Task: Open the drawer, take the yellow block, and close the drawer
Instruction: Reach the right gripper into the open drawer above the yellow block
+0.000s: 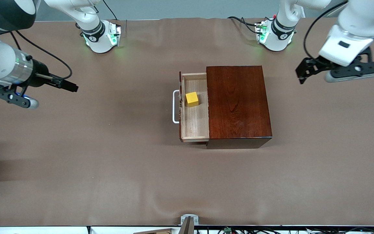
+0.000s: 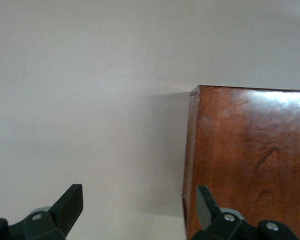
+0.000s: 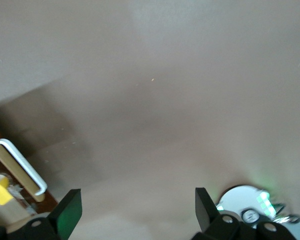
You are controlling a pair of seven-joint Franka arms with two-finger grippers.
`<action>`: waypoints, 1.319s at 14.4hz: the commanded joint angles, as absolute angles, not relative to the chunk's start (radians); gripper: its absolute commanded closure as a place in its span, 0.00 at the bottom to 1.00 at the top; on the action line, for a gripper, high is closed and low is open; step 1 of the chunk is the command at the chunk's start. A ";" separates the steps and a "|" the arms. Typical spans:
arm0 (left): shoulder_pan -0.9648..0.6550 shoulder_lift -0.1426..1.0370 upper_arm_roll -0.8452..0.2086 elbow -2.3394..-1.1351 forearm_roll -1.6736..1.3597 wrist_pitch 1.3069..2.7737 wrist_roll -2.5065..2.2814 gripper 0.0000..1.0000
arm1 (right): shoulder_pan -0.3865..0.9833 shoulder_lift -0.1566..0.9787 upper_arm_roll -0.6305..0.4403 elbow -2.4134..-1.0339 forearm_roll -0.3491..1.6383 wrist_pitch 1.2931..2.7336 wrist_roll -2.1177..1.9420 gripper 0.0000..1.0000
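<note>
The drawer (image 1: 195, 125) stands pulled out of the dark reddish-brown box (image 1: 237, 104) toward the right arm's end of the table, its white handle (image 1: 175, 106) in front. The yellow block (image 1: 192, 99) lies in the drawer. My right gripper (image 1: 70, 86) is open and empty over bare table, well away from the handle. Its wrist view (image 3: 137, 210) shows the handle (image 3: 20, 165) and a corner of the block (image 3: 0, 192). My left gripper (image 1: 302, 73) is open and empty, over the table beside the box. Its wrist view (image 2: 140, 205) shows the box (image 2: 250, 160).
The brown table cover (image 1: 109, 162) spreads round the box. The two arm bases (image 1: 101, 35) (image 1: 276, 34) stand along the edge farthest from the front camera. The right arm's base also shows in the right wrist view (image 3: 247, 202).
</note>
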State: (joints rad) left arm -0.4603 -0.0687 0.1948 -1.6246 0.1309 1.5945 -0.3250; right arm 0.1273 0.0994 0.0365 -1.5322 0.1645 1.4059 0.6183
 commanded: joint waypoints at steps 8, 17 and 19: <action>-0.310 -0.097 0.187 -1.620 0.110 1.546 -0.132 0.00 | 0.308 0.170 0.077 -1.525 0.216 1.543 1.142 0.00; -0.279 -0.118 0.187 -1.621 0.091 1.522 -0.120 0.00 | 0.535 0.285 0.077 -1.522 0.206 1.744 1.679 0.00; -0.279 -0.118 0.187 -1.620 0.091 1.522 -0.120 0.00 | 0.569 0.311 0.077 -1.522 0.195 1.767 1.745 0.00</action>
